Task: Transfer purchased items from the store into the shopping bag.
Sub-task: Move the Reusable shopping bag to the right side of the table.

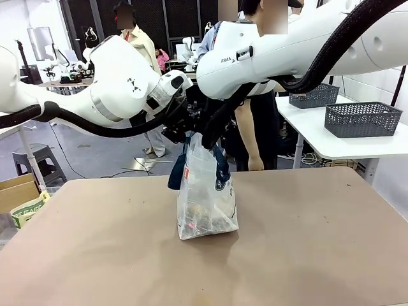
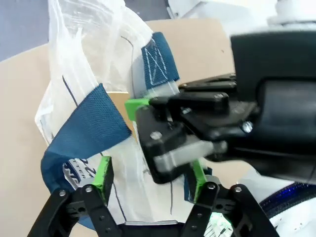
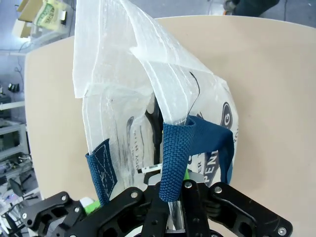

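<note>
Right wrist view — right end effector (image 3: 172,205) clamps shopping bag (image 3: 131,98) strap (image 3: 175,153), print "PEN"; left end effector (image 2: 150,175) spread

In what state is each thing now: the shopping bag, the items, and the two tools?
shopping bag: upright on the table, top held up.
purchased items: lying inside the bag, at its bottom.
left tool: open, bag plastic between its fingers, not gripped.
right tool: shut on the navy strap handle.

left gripper (image 2: 150,170), right gripper (image 3: 173,195) over shopping bag (image 1: 207,210), table (image 1: 312,255) open around
</note>
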Robot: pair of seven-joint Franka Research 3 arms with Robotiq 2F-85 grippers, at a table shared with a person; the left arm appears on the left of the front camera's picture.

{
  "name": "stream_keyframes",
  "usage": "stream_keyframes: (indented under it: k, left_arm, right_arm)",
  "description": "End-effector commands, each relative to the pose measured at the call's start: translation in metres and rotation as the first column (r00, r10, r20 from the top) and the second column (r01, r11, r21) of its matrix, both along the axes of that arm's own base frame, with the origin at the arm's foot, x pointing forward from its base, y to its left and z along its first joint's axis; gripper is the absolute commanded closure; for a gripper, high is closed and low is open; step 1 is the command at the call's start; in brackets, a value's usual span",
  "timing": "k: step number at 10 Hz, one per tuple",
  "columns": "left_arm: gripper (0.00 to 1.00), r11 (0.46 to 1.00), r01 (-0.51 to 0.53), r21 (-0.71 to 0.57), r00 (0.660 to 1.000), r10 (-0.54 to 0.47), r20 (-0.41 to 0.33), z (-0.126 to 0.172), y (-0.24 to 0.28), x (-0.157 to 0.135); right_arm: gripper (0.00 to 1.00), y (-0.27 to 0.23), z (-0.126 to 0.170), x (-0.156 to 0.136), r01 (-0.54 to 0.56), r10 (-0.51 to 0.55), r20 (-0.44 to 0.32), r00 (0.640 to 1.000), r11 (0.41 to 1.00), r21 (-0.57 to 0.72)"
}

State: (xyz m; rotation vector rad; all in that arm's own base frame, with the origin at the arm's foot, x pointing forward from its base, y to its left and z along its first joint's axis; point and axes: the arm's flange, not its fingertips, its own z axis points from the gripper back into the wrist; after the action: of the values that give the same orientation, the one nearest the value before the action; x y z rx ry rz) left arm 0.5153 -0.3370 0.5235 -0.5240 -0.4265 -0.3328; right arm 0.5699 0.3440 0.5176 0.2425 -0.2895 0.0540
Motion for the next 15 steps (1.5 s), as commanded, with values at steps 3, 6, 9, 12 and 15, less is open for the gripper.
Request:
stream_keyframes:
  k: [3, 6, 9, 12, 15]
  left_arm:
    - [0.0, 0.999, 0.043, -0.027, 0.999, -0.042, 0.034, 0.001, 0.01, -0.025]
    - [0.0, 0.996, 0.084, -0.024, 0.996, -0.083, 0.035, 0.004, 0.005, -0.03]
    - [0.0, 0.995, 0.096, -0.024, 0.994, -0.095, 0.047, 0.006, 0.003, -0.033]
    - [0.0, 0.993, 0.107, 0.054, 0.994, -0.106, -0.022, -0.003, -0.003, -0.028]
    - [0.0, 0.987, 0.102, 0.121, 0.994, -0.096, -0.049, -0.01, -0.012, -0.025]
  right_arm:
    - [1.0, 0.0, 0.0, 0.0, 0.025, -0.026, 0.009, 1.0, 0.999, 0.027]
    - [1.0, 0.0, -0.001, 0.002, 0.022, -0.022, 0.007, 1.0, 1.0, 0.022]
    - [1.0, 0.0, 0.0, 0.003, 0.02, -0.02, 0.003, 1.0, 1.0, 0.021]
    - [1.0, 0.0, -0.002, 0.003, 0.02, -0.02, -0.002, 1.0, 0.999, 0.026]
    - [1.0, 0.001, -0.003, 0.003, 0.017, -0.017, -0.006, 1.0, 0.999, 0.03]
